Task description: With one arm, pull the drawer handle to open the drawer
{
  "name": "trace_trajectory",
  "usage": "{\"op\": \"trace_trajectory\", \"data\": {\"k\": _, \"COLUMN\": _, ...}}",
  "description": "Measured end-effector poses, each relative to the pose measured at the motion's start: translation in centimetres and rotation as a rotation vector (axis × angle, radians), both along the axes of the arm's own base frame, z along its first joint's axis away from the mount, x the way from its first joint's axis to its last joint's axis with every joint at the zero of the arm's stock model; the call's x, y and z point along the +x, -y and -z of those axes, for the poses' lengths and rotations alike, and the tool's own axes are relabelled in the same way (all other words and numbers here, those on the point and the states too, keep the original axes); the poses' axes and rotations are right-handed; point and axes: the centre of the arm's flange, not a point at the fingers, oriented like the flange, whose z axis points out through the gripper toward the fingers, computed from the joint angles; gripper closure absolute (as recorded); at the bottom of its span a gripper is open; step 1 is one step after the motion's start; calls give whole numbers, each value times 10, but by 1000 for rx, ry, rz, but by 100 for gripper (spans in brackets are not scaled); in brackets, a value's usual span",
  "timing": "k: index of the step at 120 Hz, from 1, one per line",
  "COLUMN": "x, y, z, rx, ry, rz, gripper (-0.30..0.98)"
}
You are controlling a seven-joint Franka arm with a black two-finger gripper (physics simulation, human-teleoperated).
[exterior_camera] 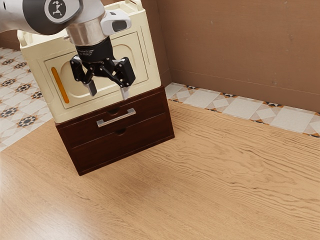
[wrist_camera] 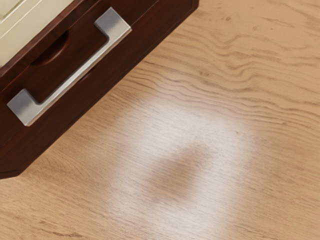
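Observation:
My gripper (exterior_camera: 109, 95) points down above the silver bar handle (exterior_camera: 116, 118), its two fingers spread wide with nothing between them. The handle is fixed across the upper drawer (exterior_camera: 90, 127) of a dark brown two-drawer cabinet, and that drawer sits flush with the front. In the wrist view the handle (wrist_camera: 75, 72) runs slantwise over the drawer front (wrist_camera: 60, 65), apart from the hand. Below it, the lower drawer (exterior_camera: 130, 138) is also flush.
A cream box with an orange strip (exterior_camera: 60, 85) stands on top of the cabinet, just behind my gripper. The wooden table (exterior_camera: 215, 170) extends in front of the cabinet. A brown wall (exterior_camera: 240, 45) rises behind, with patterned tiles (exterior_camera: 200, 97) along its base.

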Motion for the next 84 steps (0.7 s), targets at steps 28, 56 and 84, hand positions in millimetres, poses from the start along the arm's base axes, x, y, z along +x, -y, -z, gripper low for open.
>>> {"op": "trace_trajectory", "data": {"k": 28, "x": -37, "y": 11, "z": -98, "rx": 10, "ry": 227, "rz": 1, "gripper": 0}}
{"op": "trace_trajectory", "data": {"k": 56, "x": -45, "y": 54, "z": -118, "rx": -30, "ry": 294, "rz": 85, "gripper": 0}}
{"op": "trace_trajectory", "data": {"k": 84, "x": -78, "y": 74, "z": -39, "rx": 14, "ry": 100, "rz": 66, "gripper": 0}}
